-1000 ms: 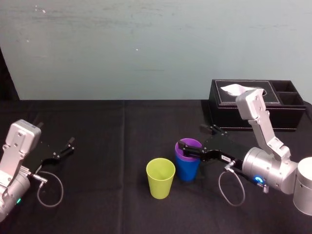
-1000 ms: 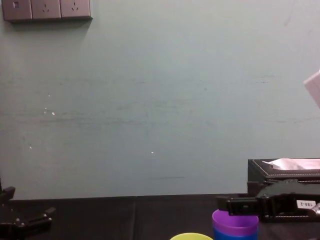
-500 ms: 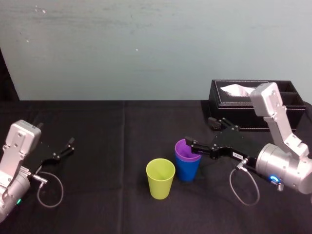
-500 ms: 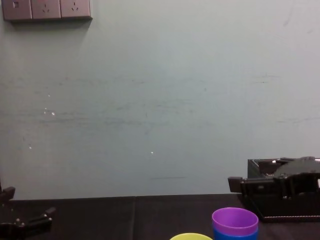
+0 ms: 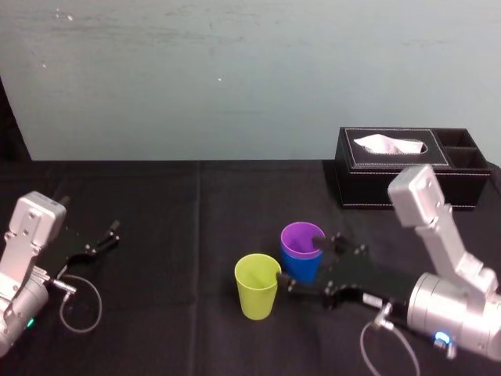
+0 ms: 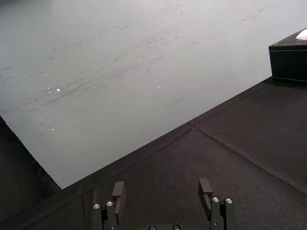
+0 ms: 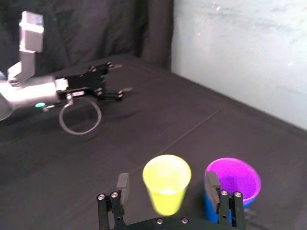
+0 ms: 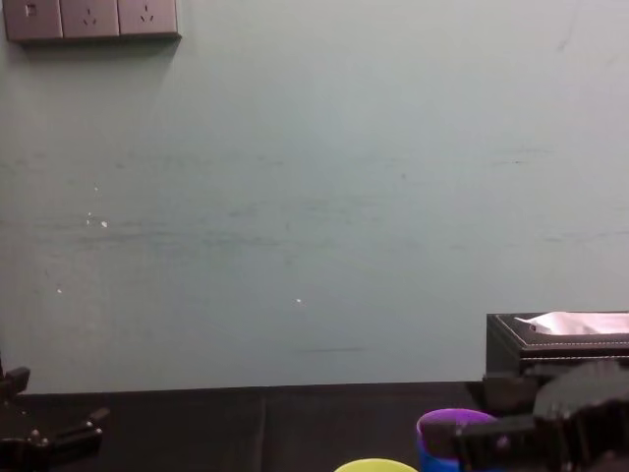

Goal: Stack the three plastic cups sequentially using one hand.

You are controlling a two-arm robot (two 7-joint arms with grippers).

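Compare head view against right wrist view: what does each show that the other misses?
Head view: the black tissue box behind the cups, and the silver body of the right arm. Right wrist view: the yellow-green cup framed between the open fingers of the right gripper, looking along them. Both: that cup, the purple cup nested in the blue cup, and the left gripper parked open on the black cloth at the robot's left.

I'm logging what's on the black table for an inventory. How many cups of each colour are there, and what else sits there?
Purple tapered plastic cup: 1
Blue tapered plastic cup: 1
Yellow-green tapered plastic cup: 1
Black leather-look tissue box: 1
Total: 4
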